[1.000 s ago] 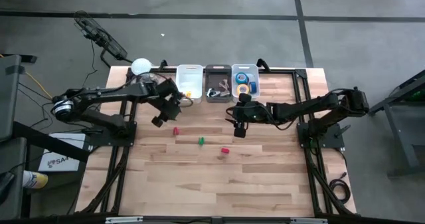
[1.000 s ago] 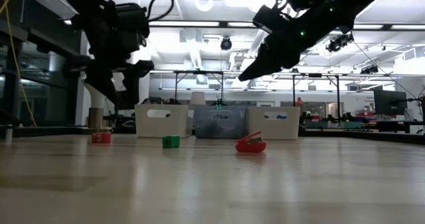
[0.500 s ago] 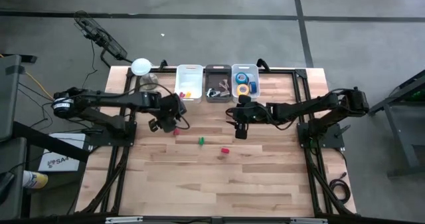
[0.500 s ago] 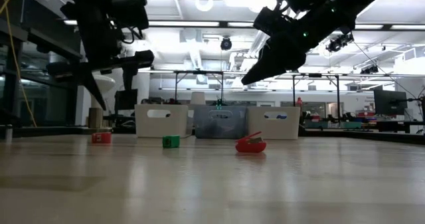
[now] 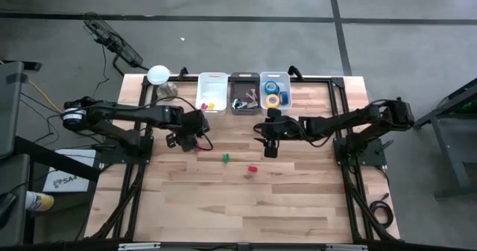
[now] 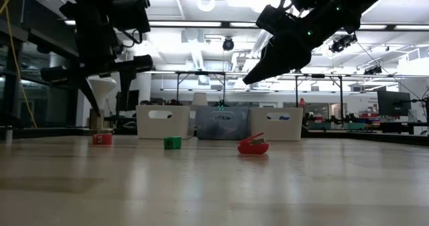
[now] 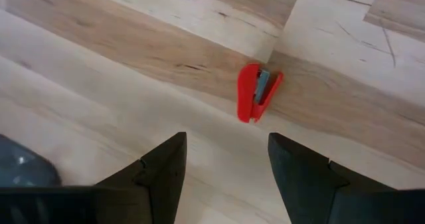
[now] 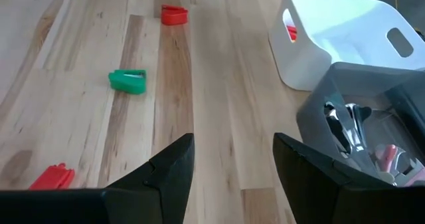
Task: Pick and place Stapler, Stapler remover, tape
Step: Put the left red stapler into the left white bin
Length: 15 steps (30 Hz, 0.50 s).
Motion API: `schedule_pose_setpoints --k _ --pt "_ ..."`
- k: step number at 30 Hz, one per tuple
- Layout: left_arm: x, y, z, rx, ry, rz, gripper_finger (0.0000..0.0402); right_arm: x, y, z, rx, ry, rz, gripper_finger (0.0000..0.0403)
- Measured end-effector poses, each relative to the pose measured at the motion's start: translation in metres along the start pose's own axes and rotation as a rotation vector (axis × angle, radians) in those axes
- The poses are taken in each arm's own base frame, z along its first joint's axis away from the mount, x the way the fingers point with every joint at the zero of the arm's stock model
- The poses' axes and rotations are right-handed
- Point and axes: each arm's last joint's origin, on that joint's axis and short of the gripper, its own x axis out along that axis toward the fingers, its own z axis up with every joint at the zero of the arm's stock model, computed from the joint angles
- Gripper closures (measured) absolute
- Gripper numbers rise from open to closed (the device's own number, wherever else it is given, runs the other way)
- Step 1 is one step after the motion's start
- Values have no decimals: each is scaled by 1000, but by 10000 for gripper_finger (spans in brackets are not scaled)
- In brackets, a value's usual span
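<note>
Left wrist view is showing the left tool hanging half open just above the red stapler lying on the desk, lining up to grab it. Right tool is waiting open too.

Left arm stretched from the table's left edge toward the middle, wrist bent down. Left gripper hanging above the tabletop, fingers spread apart, nothing between them. Right arm reaching in from the right edge, elbow raised. Right gripper poised above the board, fingers likewise parted and empty.
</note>
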Motion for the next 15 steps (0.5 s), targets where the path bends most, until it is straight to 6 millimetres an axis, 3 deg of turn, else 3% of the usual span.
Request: schedule_pose_setpoints --k 15 --pt "34 0 2 31 -47 -159 192 0 0 0 -1 0 -2 206"
